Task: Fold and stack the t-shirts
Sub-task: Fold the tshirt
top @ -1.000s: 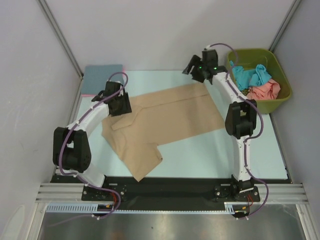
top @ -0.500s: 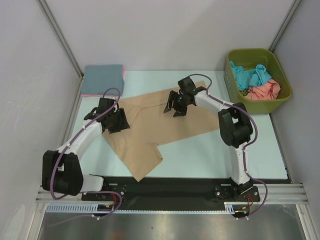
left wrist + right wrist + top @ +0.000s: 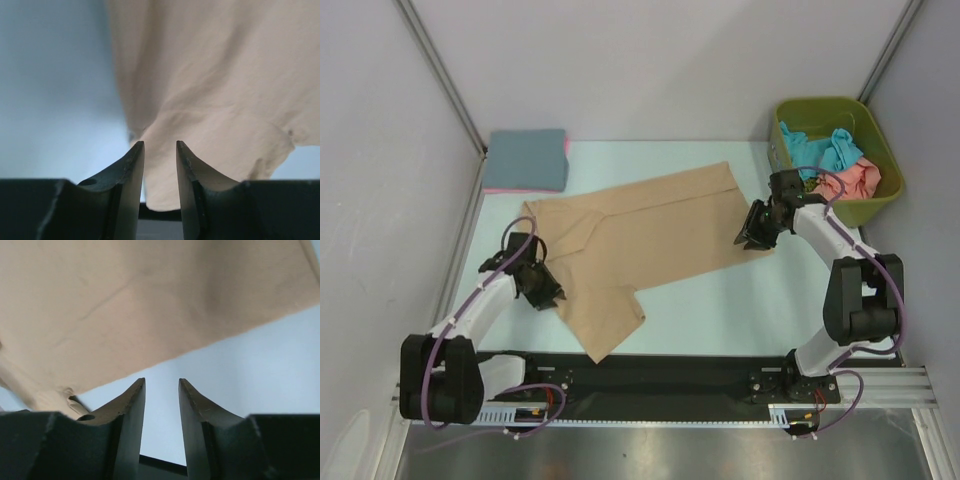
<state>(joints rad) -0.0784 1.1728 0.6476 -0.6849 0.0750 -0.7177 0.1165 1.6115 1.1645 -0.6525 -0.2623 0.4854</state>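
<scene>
- One olive-green bin (image 3: 823, 101) stands at the far right corner of the table (image 3: 720, 300). It serves as the marker for every place below.
- Five t-shirts show in all.
- Two lie inside the bin, both crumpled: a teal shirt (image 3: 830, 150) and a salmon shirt (image 3: 855, 180).
- One tan t-shirt (image 3: 650, 225) is spread flat on the table to the left of the bin, with its right edge nearest the bin.
- Two more are folded in a stack well to the left of the bin, level with it. The slate blue shirt (image 3: 525, 158) is on top, and the pink shirt (image 3: 525, 189) shows only as an edge beneath.
- There are two arms, each with one pincer.
- The right gripper (image 3: 752, 236) sits just left of the bin, at the tan shirt's right edge. Its fingers stand a little apart, with bare table in the gap and nothing held.
- The left gripper (image 3: 542, 290) is well away from the bin, at the tan shirt's opposite edge. Its fingers also stand a little apart, and tan cloth shows through the gap.
</scene>
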